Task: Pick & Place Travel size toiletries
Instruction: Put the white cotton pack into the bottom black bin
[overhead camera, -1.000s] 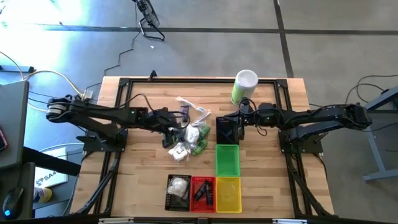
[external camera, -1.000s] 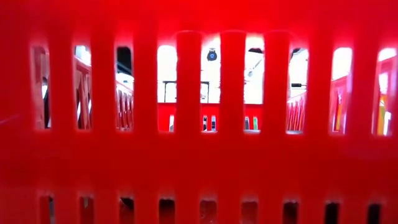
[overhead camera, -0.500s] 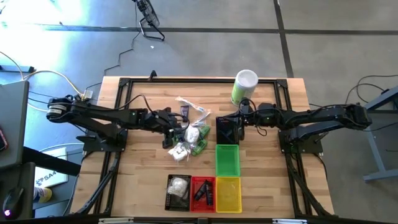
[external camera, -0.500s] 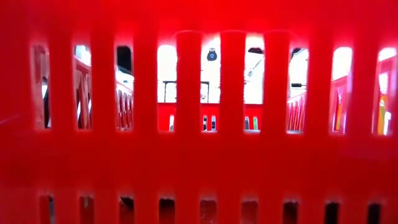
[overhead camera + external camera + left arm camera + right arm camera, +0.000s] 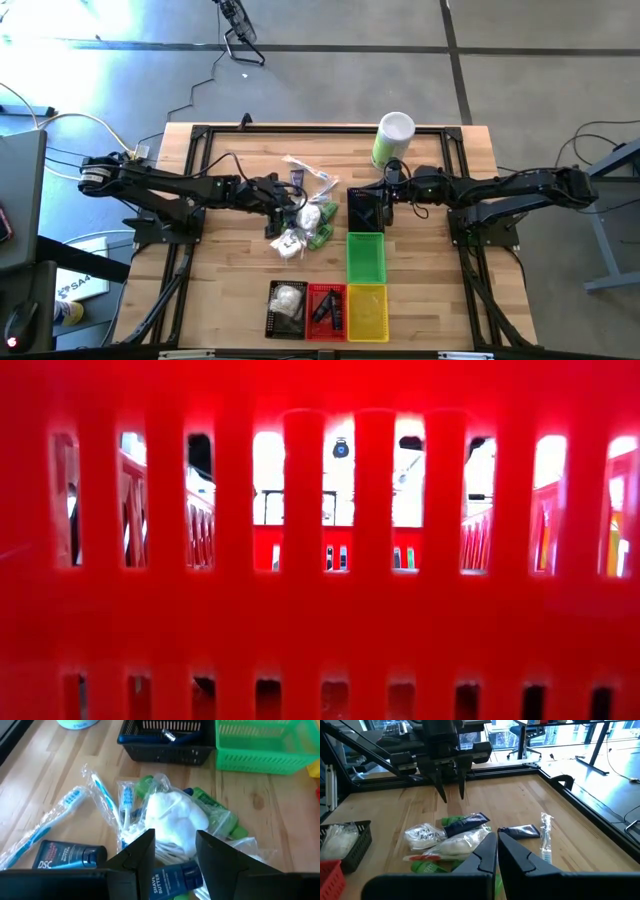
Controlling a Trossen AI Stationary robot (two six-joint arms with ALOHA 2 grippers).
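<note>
counts on the wooden surface

two arms, each with one gripper: left gripper, right gripper. five baskets: one black, one red, one yellow, one green and one dark one. one tall canister. in the loose pile, two dark blue tubes, at least two wrapped toothbrushes and two white pouches; the green bottles overlap too much to count.

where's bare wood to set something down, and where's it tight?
Free: the table front left, between the toiletry pile and the black basket; also right of the green basket. Crowded: mid-table, where the left gripper hangs open over the pile.
</note>
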